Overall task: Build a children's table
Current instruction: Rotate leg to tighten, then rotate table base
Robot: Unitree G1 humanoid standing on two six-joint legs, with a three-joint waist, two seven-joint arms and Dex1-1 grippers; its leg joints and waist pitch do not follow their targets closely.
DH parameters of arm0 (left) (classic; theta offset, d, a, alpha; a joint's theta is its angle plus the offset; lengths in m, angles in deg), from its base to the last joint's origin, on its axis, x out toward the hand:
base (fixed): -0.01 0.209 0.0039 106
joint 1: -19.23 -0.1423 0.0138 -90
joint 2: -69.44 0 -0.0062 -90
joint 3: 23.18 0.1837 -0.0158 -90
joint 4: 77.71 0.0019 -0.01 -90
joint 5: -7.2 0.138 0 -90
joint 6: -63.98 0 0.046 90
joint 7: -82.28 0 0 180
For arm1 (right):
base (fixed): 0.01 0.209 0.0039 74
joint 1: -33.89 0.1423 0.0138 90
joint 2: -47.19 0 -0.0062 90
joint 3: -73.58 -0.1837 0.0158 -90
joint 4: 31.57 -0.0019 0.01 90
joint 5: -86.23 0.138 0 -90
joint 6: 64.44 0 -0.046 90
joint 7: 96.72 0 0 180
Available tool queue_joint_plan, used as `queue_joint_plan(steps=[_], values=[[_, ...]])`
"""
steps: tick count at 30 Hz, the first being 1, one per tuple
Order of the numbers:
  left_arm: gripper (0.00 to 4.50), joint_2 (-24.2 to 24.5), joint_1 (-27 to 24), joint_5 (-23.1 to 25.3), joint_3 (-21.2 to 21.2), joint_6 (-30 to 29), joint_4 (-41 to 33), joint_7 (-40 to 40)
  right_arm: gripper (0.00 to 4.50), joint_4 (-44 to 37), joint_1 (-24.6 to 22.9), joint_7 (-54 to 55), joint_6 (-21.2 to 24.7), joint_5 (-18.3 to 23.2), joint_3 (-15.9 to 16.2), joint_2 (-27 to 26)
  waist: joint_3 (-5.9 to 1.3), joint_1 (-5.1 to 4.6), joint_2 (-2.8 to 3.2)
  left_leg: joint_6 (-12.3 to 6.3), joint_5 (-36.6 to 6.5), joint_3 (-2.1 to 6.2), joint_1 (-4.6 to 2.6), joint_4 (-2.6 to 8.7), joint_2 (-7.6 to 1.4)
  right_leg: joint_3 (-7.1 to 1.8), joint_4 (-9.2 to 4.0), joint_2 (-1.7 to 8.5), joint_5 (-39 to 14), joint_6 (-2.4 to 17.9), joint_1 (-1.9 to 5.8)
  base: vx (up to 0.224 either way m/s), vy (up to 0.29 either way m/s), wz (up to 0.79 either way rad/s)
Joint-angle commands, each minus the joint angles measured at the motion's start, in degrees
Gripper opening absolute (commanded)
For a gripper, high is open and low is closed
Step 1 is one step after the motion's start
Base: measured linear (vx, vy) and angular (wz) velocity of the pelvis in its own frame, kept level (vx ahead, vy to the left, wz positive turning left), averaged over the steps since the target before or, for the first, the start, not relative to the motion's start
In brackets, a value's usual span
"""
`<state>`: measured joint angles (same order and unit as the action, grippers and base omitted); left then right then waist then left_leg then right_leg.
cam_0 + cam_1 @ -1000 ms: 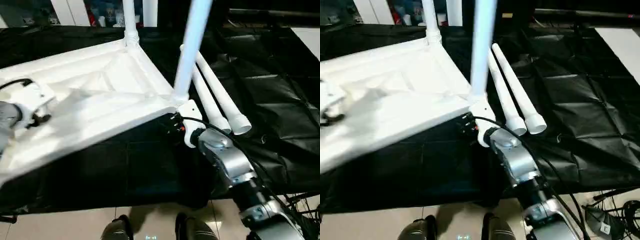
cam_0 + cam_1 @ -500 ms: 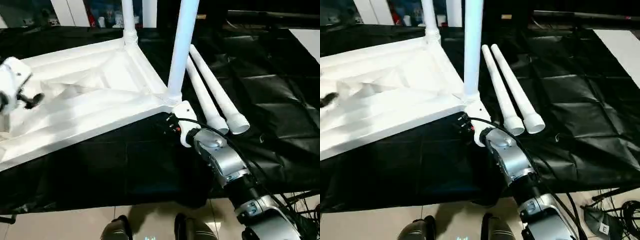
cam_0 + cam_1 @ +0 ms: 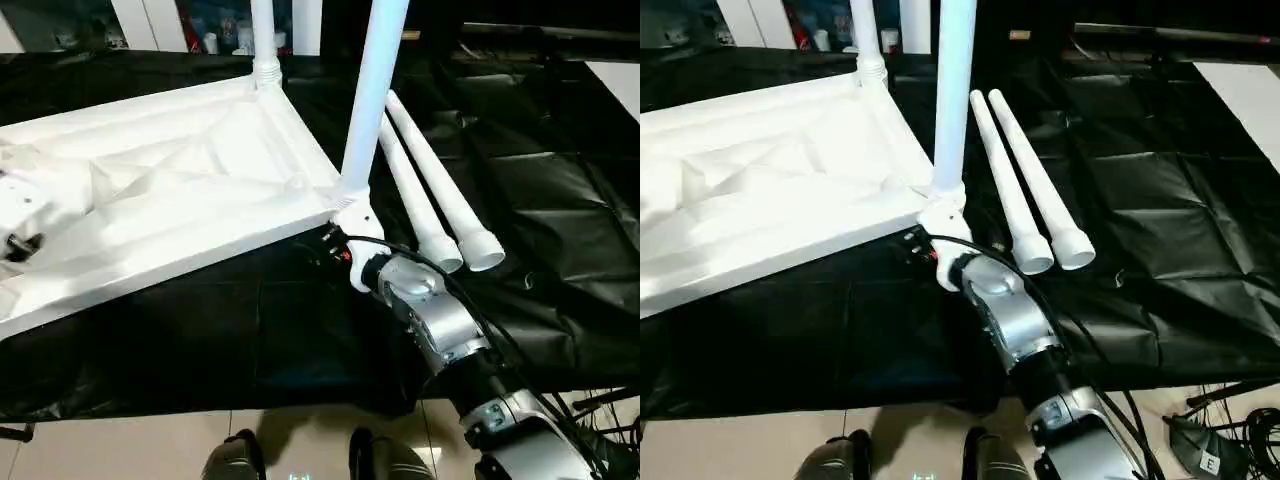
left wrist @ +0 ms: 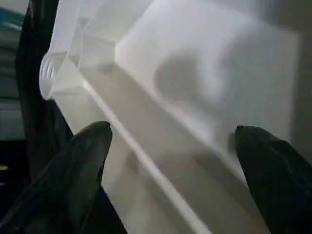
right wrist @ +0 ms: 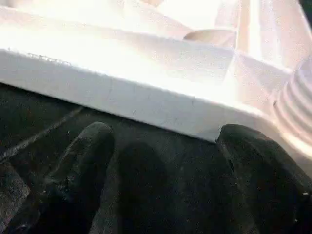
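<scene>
The white tabletop (image 3: pixel 170 200) lies underside up on the black-covered table. One white leg (image 3: pixel 263 40) stands in its far corner socket, and a second leg (image 3: pixel 372 100) stands in the near right corner socket. Two loose legs (image 3: pixel 425 195) lie side by side on the cloth to the right. My right gripper (image 5: pixel 165 131) is open, low over the cloth just in front of the tabletop's near right corner (image 3: pixel 345 215), holding nothing. My left gripper (image 4: pixel 170 134) is open at the tabletop's left side, its fingers (image 4: pixel 87 165) wide apart astride a rim near an empty corner socket (image 4: pixel 51 78).
The black cloth (image 3: pixel 540 200) covers the whole work table and is creased at the right. Its front edge (image 3: pixel 250 405) drops to a tiled floor. Cables (image 3: pixel 1240 420) lie on the floor at the lower right.
The tabletop has dropped from a tilt with its near edge raised to lying flatter on the cloth. My left gripper has opened and drawn back to the left. The near leg stands straighter.
</scene>
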<state>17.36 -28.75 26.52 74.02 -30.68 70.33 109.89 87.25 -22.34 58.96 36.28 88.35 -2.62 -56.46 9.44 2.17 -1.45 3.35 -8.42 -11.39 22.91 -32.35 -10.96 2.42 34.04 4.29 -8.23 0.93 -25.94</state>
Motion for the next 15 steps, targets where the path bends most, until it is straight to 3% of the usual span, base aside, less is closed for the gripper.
queue_joint_plan(steps=[1,7,15], values=[[4.46,-0.65,0.69,0.51,1.15,1.86,2.18,3.59,3.86,1.81,0.34,-0.28,-0.59,-0.10,-0.49,-0.13,-4.80,0.04,1.57,1.36,-12.96,0.94,-2.28,3.61,-1.66,-2.76,-2.58,3.36,-6.26,13.07,3.36,0.000,0.000,0.00],[4.46,-0.98,0.25,-2.90,1.70,2.97,0.29,15.37,3.86,4.17,1.35,0.65,-0.96,-0.40,-1.21,-0.48,-4.66,0.17,1.66,1.98,-14.17,0.90,-2.36,3.75,-1.94,-2.82,-2.64,3.54,-7.48,14.05,3.24,0.000,0.000,0.00],[4.46,0.87,-3.49,-5.59,3.45,3.81,-5.30,31.13,3.86,6.05,2.39,0.53,-2.29,-0.64,-1.33,-0.97,-4.63,0.05,1.42,2.06,-14.00,0.90,-2.35,3.90,-2.06,-2.94,-2.61,3.73,-8.51,13.51,3.31,0.000,0.000,0.00]])
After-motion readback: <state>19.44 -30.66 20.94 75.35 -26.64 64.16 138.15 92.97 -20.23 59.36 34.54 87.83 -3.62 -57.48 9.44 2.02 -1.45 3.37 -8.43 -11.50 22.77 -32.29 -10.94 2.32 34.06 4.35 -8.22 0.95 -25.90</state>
